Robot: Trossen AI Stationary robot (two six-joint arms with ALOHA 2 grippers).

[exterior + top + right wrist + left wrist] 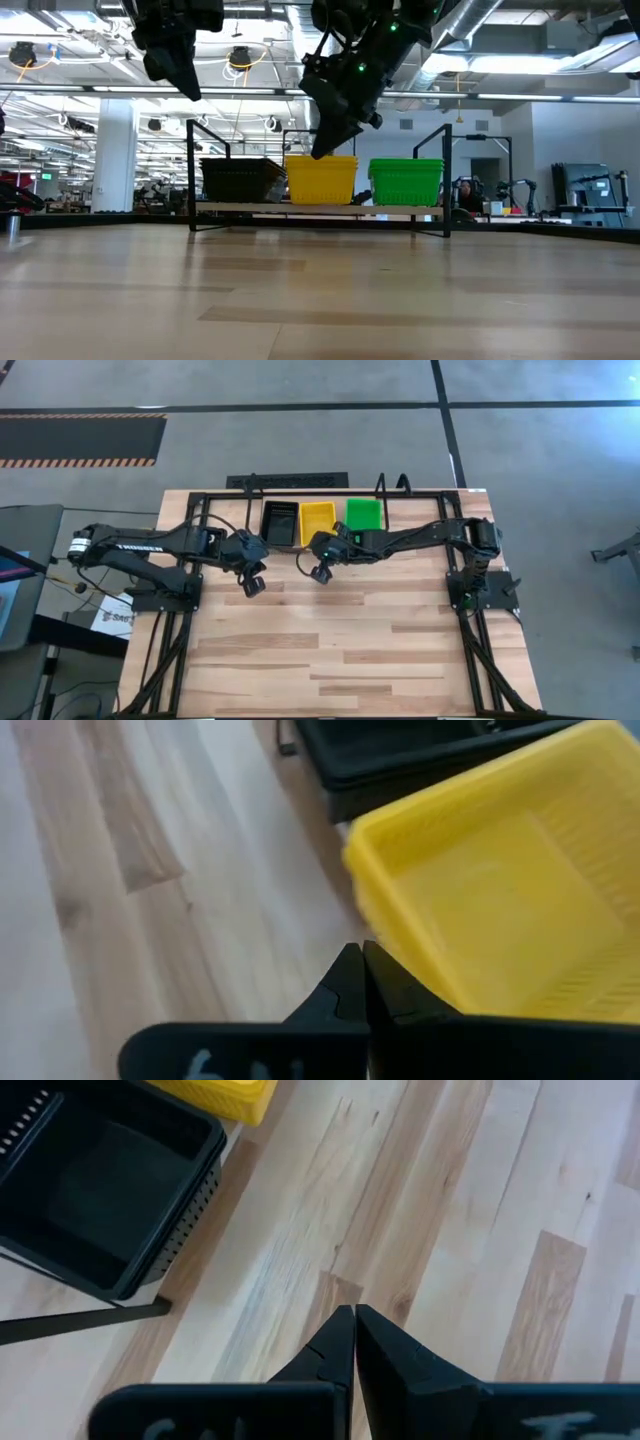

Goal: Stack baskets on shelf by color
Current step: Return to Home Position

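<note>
Well, job looks done: one black basket (279,523), one yellow basket (317,520) & one green basket (363,513) sit side by side on the shelf (360,208), none on the table (350,650). Left gripper (253,586) & right gripper (322,572) hang nearby, both pinched shut w/ nothing inside

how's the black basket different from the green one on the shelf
Colour: the black basket is dark, the green basket bright. Place: in the high view the black basket sits at the left end of the shelf, the green basket at the right end, with a yellow basket between. The left gripper hangs in front of the black basket, none in front of the green basket. Shared: both upright, mesh-sided, alike in size.
</note>
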